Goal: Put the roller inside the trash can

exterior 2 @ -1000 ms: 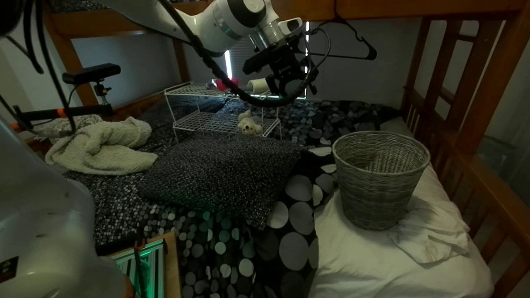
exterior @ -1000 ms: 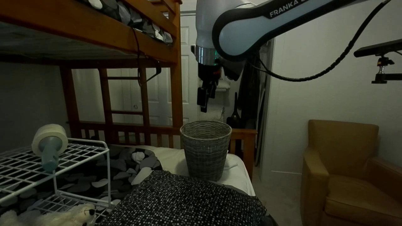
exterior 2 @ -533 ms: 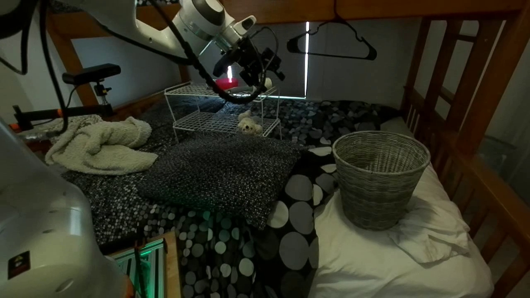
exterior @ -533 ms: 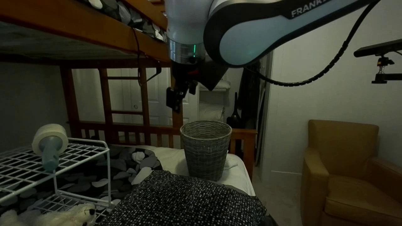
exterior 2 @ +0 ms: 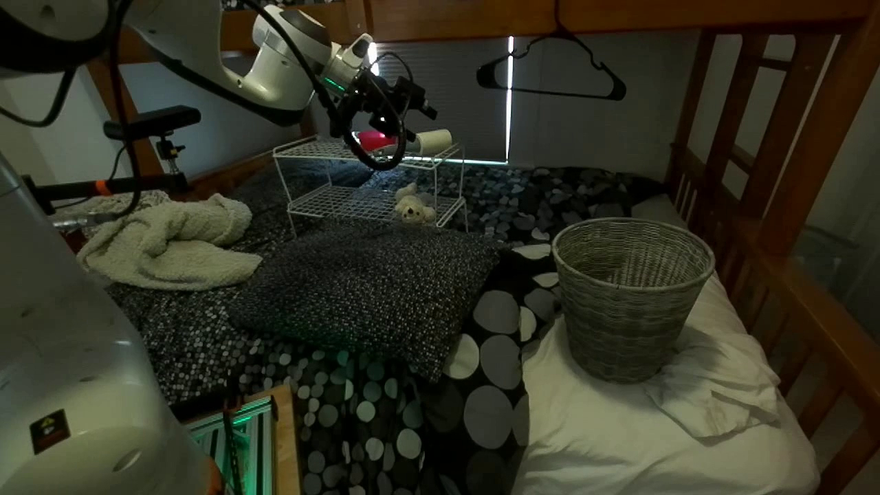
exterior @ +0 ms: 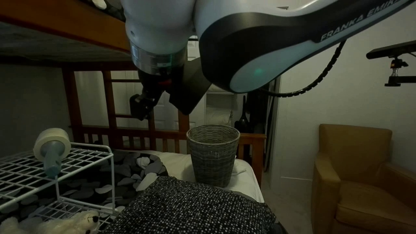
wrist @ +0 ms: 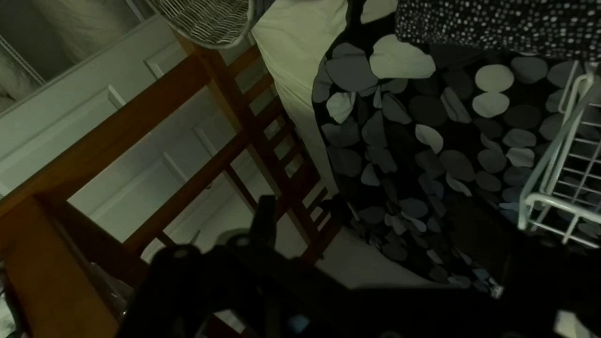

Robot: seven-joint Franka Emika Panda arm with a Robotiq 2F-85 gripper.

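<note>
The roller, a pale roll (exterior: 52,138) with a blue-grey handle in its centre, lies on the top shelf of the white wire rack. It also shows in an exterior view (exterior 2: 434,141). The trash can, a grey woven bin (exterior: 213,159), stands upright on the white part of the bed; it shows in an exterior view (exterior 2: 629,316) and at the top of the wrist view (wrist: 211,23). My gripper (exterior: 144,109) hangs in the air between the can and the rack, above both. In the wrist view my gripper (wrist: 371,216) has its jaws wide apart with nothing between them. The roller is out of the wrist view.
The white wire rack (exterior: 110,152) also holds a plush bear (exterior: 78,222) below and a pink object (exterior 2: 377,140) on top. A dark pillow (exterior: 195,208) lies on the bed. The wooden bunk frame (exterior: 74,32) and a black hanger (exterior 2: 550,91) are overhead.
My arm has swung away from above the trash can toward the rack side, and the gripper has tilted. The roller shows more fully behind it. The roller and can have not moved.
</note>
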